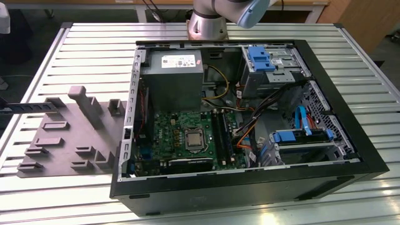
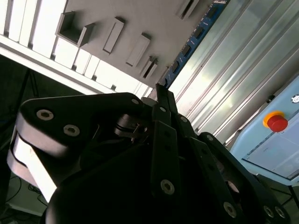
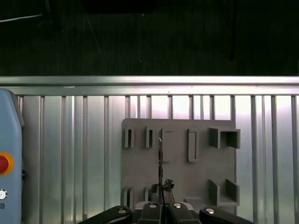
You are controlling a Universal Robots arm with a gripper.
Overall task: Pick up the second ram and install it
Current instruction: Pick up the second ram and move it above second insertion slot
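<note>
The gripper (image 3: 161, 190) pinches the blue ram (image 2: 194, 39) by one end, over the grey tray (image 3: 201, 163) on the ribbed table (image 3: 70, 140)

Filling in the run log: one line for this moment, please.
fingers: shut on long flat dark-blue circuit-board ram stick | backdrop: grey moulded holder tray | black computer case: stick not installed

Arm (image 1: 207, 22): silver tube, pale-blue joint cap, at twelve o'clock of the exterior view. Gripper (image 2: 161, 92): black links, silver screws.
</note>
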